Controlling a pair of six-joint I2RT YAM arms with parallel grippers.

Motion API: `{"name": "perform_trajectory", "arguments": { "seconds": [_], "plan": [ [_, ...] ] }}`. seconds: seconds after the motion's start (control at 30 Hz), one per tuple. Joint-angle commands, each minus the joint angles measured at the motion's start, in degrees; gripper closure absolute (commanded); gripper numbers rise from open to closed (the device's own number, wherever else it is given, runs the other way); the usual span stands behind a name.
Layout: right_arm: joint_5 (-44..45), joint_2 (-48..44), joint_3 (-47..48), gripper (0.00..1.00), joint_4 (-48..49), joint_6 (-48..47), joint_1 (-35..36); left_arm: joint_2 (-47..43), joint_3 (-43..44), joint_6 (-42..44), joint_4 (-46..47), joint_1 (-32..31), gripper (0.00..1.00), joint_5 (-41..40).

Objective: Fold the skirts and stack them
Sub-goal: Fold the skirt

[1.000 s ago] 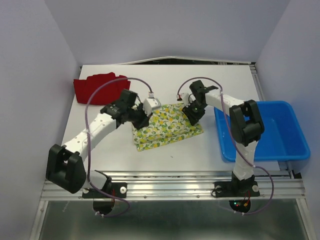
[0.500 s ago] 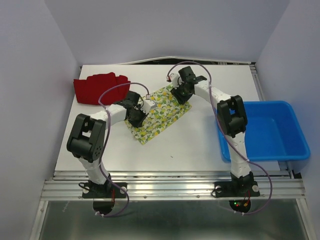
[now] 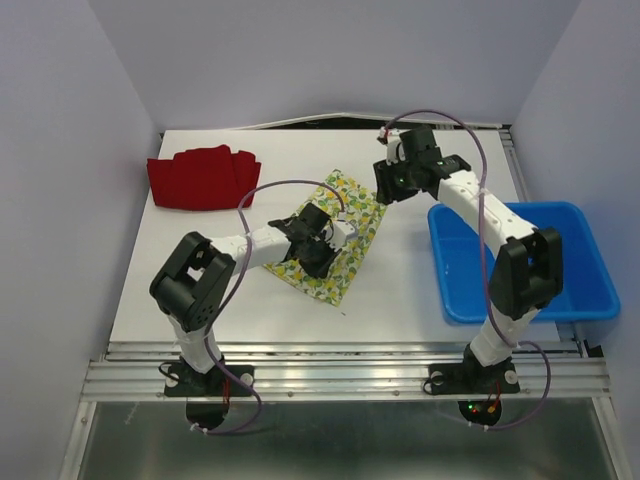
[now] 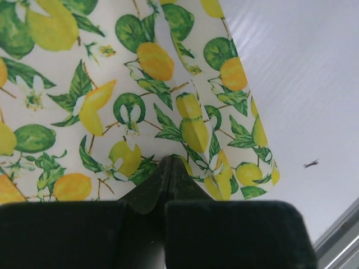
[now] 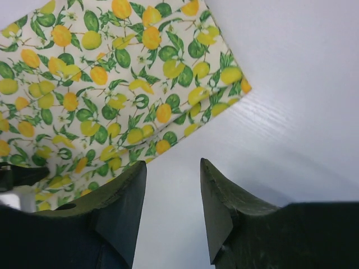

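lemon skirt [image 3: 355, 212] lies mid-table [image 3: 410, 295]. left pincer [image 4: 168, 164] is closed tight, pinching its cloth near one edge. right pincer [image 5: 171, 165] is part open and empty over bare table beside the skirt's far corner. red skirt [image 3: 203, 177] sits back left, blue bin [image 3: 560, 275] right.

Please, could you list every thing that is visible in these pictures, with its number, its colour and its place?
lemon skirt: one, white with yellow lemons and green leaves, lying flat in the middle of the table.
red skirt: one, red, far left of the table.
bin: one, blue, at the table's right side, nothing seen inside.
table: one, white, under the skirts.
speck: one, dark, on the table beside the lemon skirt's near corner.
cables: two, purple, one looping over each arm.
left fingers: two, black, shut, tips on the lemon skirt.
right fingers: two, black, open, over bare table beside the lemon skirt, holding nothing.
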Motion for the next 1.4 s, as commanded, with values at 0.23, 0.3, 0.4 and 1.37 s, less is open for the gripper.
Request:
{"name": "perform_trajectory", "arguments": {
  "seconds": [0.23, 0.3, 0.4, 1.37],
  "plan": [
    [-6.9, -9.0, -13.5, 0.51, 1.3, 15.7, -1.7, -14.6, 1.3, -18.1, 9.9, -2.3, 1.00, -5.5],
    [-6.8, -8.1, -14.4, 0.52, 2.1, 15.7, -1.7, -17.1, 0.7, -20.6, 10.8, -1.2, 1.00, -8.3],
    [-3.9, -4.3, -13.7, 0.53, 3.5, 14.7, -1.7, -19.4, -1.1, -20.3, 10.6, 2.4, 1.00, -10.8],
    [-18.3, 12.5, -9.2, 0.63, 11.6, 28.6, -2.2, -18.2, -4.4, -4.7, 3.3, 1.5, 0.83, -12.8]
  ]
}}
